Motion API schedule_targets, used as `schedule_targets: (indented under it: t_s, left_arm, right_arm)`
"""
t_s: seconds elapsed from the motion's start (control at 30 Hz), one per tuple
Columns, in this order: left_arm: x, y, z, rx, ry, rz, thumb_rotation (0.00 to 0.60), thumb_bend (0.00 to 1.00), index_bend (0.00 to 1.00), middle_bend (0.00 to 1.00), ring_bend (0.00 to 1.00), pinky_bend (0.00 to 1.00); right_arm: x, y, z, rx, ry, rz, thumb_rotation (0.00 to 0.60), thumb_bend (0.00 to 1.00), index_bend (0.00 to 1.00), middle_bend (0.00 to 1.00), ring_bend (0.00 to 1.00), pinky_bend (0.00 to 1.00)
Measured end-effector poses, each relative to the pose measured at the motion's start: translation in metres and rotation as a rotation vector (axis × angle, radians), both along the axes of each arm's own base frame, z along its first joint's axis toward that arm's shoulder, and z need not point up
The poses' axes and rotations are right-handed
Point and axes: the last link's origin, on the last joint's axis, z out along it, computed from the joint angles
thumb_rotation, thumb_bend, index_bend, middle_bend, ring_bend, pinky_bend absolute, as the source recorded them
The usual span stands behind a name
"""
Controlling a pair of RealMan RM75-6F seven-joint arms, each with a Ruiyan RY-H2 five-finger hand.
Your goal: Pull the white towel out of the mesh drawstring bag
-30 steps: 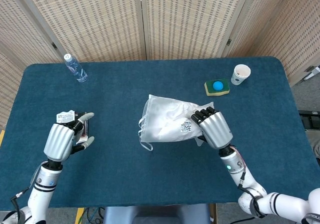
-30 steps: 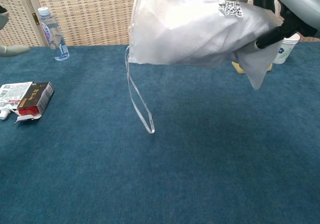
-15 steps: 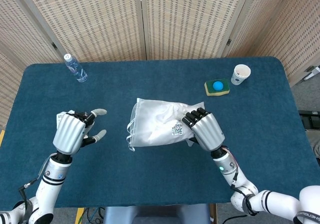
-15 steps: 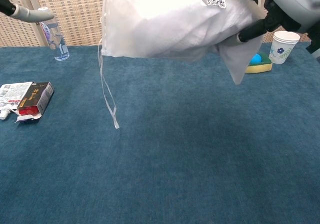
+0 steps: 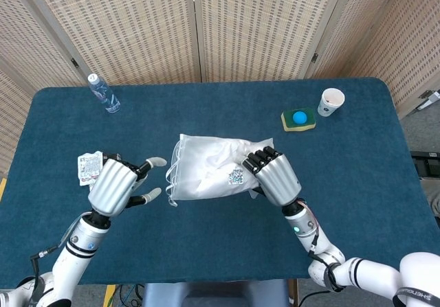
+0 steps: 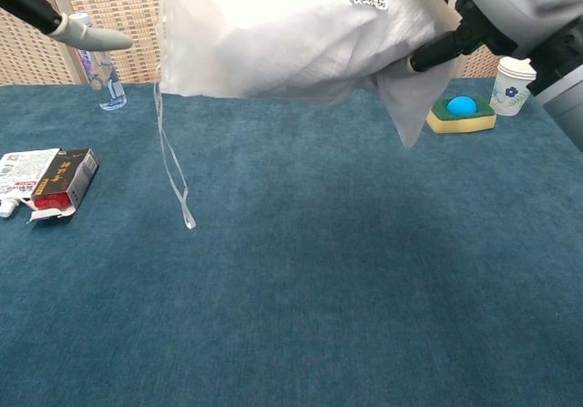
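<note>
The white mesh drawstring bag [image 5: 206,168] hangs in the air above the table, stuffed with the white towel, which shows only as a pale bulk through the mesh. My right hand [image 5: 270,178] grips the bag's closed end beside a QR label [image 5: 236,177]. In the chest view the bag [image 6: 273,38] fills the top, its drawstring loop [image 6: 173,175] dangling from the mouth on the left. My left hand [image 5: 120,187] is open with fingers spread, just left of the bag's mouth and apart from it; its fingertips [image 6: 91,35] show at the chest view's top left.
A small black-and-red box with a white packet [image 6: 50,181] lies at the table's left. A water bottle [image 5: 104,93] stands at the back left. A yellow sponge with a blue ball [image 5: 298,119] and a paper cup [image 5: 331,101] sit at the back right.
My right hand has carried the bag leftward. My left hand has moved right toward the bag's mouth, fingers still open.
</note>
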Motion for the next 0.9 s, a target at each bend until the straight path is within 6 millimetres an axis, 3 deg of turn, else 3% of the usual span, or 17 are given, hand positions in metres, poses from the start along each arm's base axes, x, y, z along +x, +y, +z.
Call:
schedule_targets:
  t_s: [0.9]
  left_arm:
    - [0.023, -0.005, -0.007, -0.079, -0.036, -0.032, 0.600, 0.00, 0.34, 1.00, 0.97, 1.00]
  right_arm:
    - [0.019, 0.004, -0.003, -0.026, -0.068, 0.086, 0.600, 0.49, 0.63, 0.74, 0.67, 0.66]
